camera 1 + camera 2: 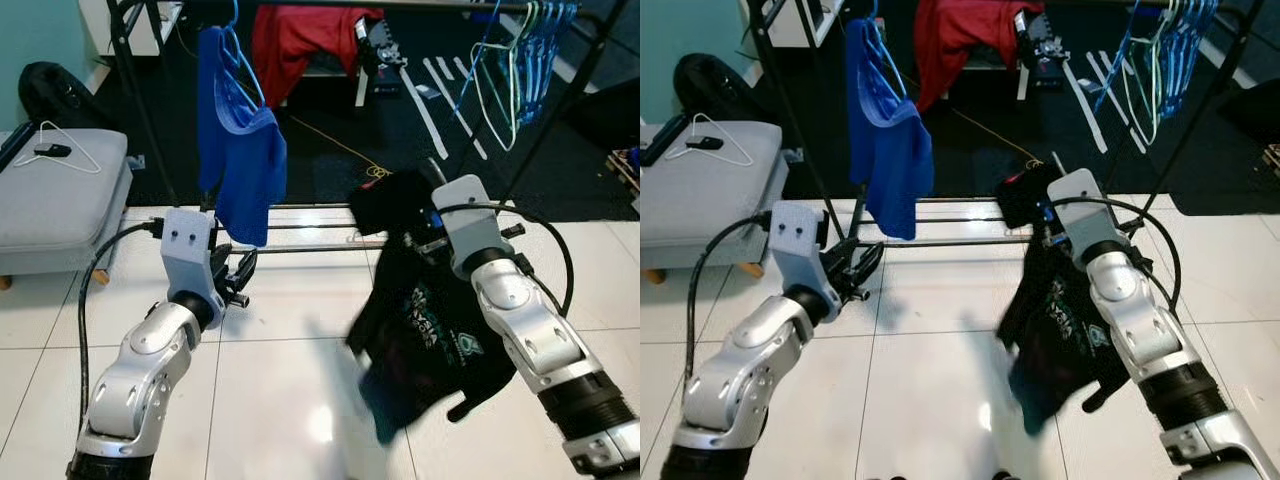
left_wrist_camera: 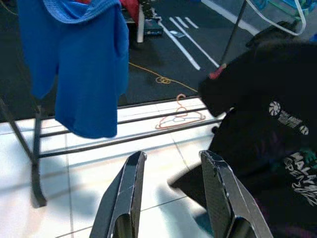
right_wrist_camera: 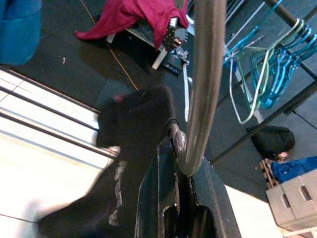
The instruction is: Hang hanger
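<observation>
With the right pincer (image 3: 181, 148) clamped on the silver metal hanger hook (image 3: 203, 84), the dangling black printed T-shirt (image 1: 425, 330) could be shaken off below; the left pincer (image 2: 173, 198) is held open, empty.

We are looking at a floor of glossy white tiles (image 1: 280, 400) that is meeting a dark carpet (image 1: 330, 150) further back. A black metal clothes rack (image 1: 135, 90) is standing where the two are joining, its low bars (image 1: 300, 228) running just above the tiles. A thin orange wire hanger (image 2: 179, 115) is lying on the tiles by these bars. A yellow cable (image 1: 345, 150) is lying across the carpet, and white strips (image 1: 425, 105) are lying there too. A grey cushioned bench (image 1: 60, 205) is standing on the left, carrying a white wire hanger (image 1: 70, 150) and a small black object (image 1: 52, 150).
</observation>
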### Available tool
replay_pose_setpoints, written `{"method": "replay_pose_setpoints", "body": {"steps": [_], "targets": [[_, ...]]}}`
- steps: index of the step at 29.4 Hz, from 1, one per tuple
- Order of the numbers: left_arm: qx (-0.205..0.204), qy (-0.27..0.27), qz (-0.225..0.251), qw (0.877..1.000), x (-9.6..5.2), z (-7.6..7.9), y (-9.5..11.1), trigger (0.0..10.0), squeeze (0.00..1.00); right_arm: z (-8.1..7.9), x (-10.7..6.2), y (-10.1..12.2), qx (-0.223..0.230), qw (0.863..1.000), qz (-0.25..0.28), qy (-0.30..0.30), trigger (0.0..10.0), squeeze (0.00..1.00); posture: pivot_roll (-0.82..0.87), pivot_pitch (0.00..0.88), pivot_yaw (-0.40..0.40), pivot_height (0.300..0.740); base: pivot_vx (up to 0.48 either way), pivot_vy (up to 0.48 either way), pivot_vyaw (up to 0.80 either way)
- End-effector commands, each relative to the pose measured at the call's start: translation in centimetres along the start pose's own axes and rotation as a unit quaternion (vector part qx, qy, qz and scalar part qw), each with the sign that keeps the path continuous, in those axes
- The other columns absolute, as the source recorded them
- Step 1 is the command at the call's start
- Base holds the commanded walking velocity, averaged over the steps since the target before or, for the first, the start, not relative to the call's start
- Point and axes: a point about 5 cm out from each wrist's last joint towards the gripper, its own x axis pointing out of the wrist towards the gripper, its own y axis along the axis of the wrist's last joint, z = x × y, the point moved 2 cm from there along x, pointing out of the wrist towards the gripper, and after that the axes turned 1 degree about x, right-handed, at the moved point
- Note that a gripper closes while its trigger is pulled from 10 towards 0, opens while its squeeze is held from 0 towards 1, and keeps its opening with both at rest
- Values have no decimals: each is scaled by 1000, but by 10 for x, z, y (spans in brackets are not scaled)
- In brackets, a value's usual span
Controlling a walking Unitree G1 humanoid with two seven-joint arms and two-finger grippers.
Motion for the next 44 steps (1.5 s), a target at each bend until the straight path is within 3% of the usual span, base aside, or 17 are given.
{"method": "replay_pose_setpoints", "body": {"steps": [1, 5, 10, 12, 13, 14, 15, 17, 18, 19, 21, 25, 29, 32, 34, 37, 44], "targets": [[-5, -28, -12, 1000, -1, 9, -5, 10000, 0, -2, -3, 1, 74, 997, -3, 1, 10000, 0, -73, 234, -39, 740, 0, 0, 0], [16, -82, -22, 996, -3, 25, -5, 10000, 0, 4, 3, -12, 216, 975, -47, -26, 10000, 0, -68, 234, -44, 740, 0, 0, 0], [8, -92, -23, 995, -5, 29, -5, 10000, 0, 7, 6, -6, 195, 980, -26, -19, 10000, 0, -67, 234, -47, 740, 0, 0, 0], [-6, -69, -22, 997, -3, 24, -6, 10000, 0, 0, 8, -2, 247, 969, -15, 18, 10000, 0, -65, 235, -49, 740, 0, 0, 0], [-32, -9, -22, 999, 0, 8, -10, 10000, 0, -7, 7, 14, 118, 990, 50, 62, 10000, 0, -70, 232, -52, 740, 0, 0, 0], [-32, -9, -22, 999, 0, 8, -10, 10000, 0, -7, 7, 14, 118, 990, 50, 62, 10000, 0, -70, 232, -52, 740, 0, 0, 0], [-41, 31, -25, 998, 1, -3, -14, 10000, 0, -24, -3, 23, -9, 986, 112, 125, 10000, 0, -75, 227, -56, 740, 0, 0, 0], [-41, 31, -25, 998, 1, -3, -14, 10000, 0, -24, -3, 23, -9, 986, 112, 125, 10000, 0, -75, 227, -56, 740, 0, 0, 0], [-44, 53, -27, 997, 2, -8, -15, 10000, 0, -39, -13, 23, -83, 971, 145, 171, 10000, 0, -69, 229, -61, 740, 0, 0, 0], [-39, 60, -27, 997, 4, -10, -16, 10000, 0, -45, -13, 5, -9, 981, 68, 180, 10000, 0, -69, 228, -63, 740, 0, 0, 0], [-35, 60, -25, 997, 5, -9, -16, 10000, 0, -47, -14, -5, 33, 983, 33, 180, 10000, 0, -76, 227, -66, 740, 0, 0, 0], [-33, 62, -21, 997, 5, -8, -15, 10000, 0, -48, -12, -11, -36, 985, 20, 167, 10000, 0, -72, 221, -67, 740, 0, 0, 0], [-21, 71, -8, 997, 8, -6, -11, 10000, 0, -48, -9, -5, 62, 986, 23, 155, 10000, 0, -69, 223, -75, 740, 0, 0, 0], [-21, 71, -8, 997, 8, -6, -11, 10000, 0, -48, -9, -5, 62, 986, 23, 155, 10000, 0, -69, 223, -75, 740, 0, 0, 0], [-7, 78, -12, 997, 8, -8, -11, 10000, 0, -27, -2, -7, 219, 974, -3, 65, 10000, 0, -77, 214, -71, 740, 0, 0, 0], [-7, 73, -15, 997, 6, -7, -10, 10000, 0, -10, 0, -21, 298, 954, -35, -3, 10000, 0, -76, 214, -69, 740, 0, 0, 0], [-11, 46, -8, 999, 5, 4, -7, 10000, 0, 4, -3, -23, 284, 958, -17, -25, 10000, 0, -82, 202, -66, 740, 0, 0, 0]]}}
